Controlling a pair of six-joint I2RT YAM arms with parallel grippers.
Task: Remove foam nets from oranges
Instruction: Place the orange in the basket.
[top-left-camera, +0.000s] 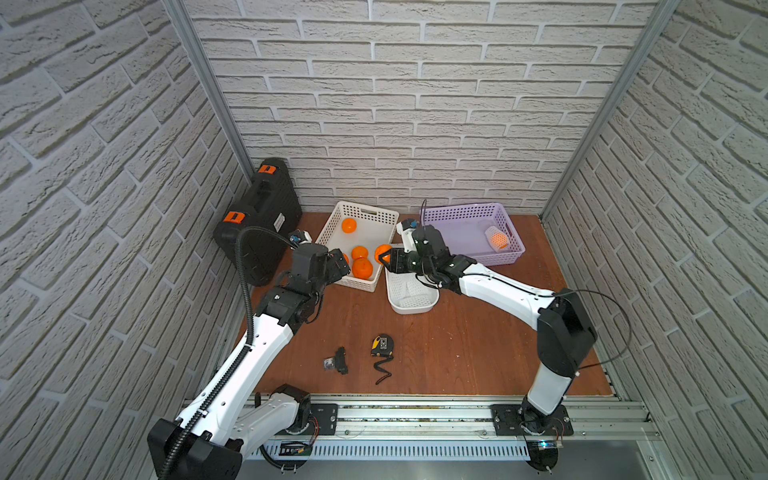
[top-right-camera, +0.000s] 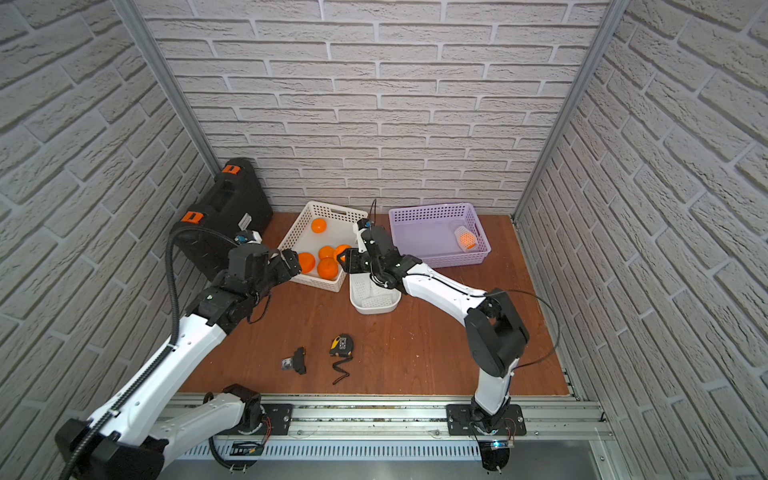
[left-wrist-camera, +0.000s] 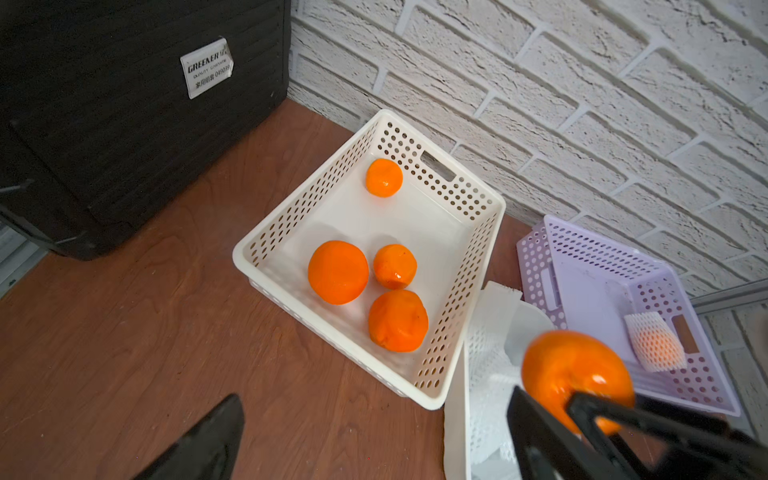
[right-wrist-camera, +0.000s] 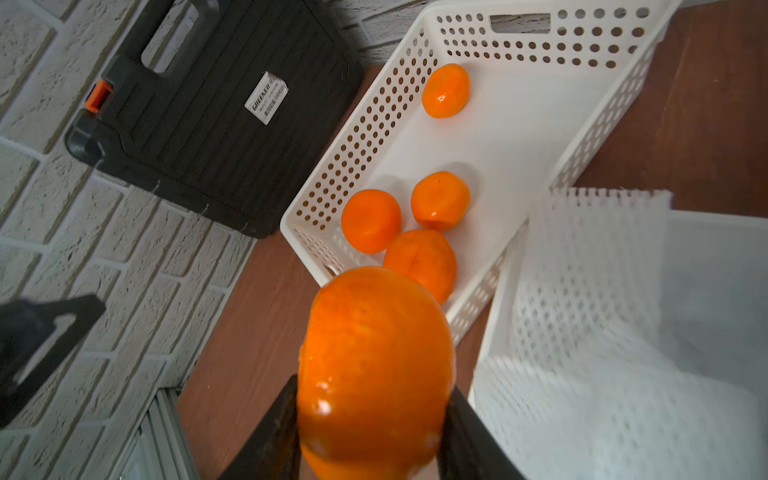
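Observation:
My right gripper (top-left-camera: 386, 259) (right-wrist-camera: 374, 415) is opening around a bare orange (top-left-camera: 382, 252) (top-right-camera: 341, 252) (right-wrist-camera: 374, 353) above the right front corner of the white perforated basket (top-left-camera: 361, 206). Several bare oranges (left-wrist-camera: 338, 272) (top-left-camera: 362, 268) lie inside that basket. Removed foam nets (right-wrist-camera: 582, 270) (top-left-camera: 409, 286) are piled in a small white tub (top-left-camera: 411, 309). One orange still wrapped in a foam net (top-left-camera: 497, 239) (top-right-camera: 466, 239) (left-wrist-camera: 654, 347) lies in the purple basket (top-left-camera: 465, 208). My left gripper (top-left-camera: 340, 264) (left-wrist-camera: 365, 449) is open and empty by the white basket's left front corner.
A black case (top-left-camera: 257, 220) with orange latches leans in the back left corner. A yellow-and-black tape measure (top-left-camera: 382, 345) and a small black object (top-left-camera: 338, 360) lie on the wooden table nearer the front. Brick walls close in three sides.

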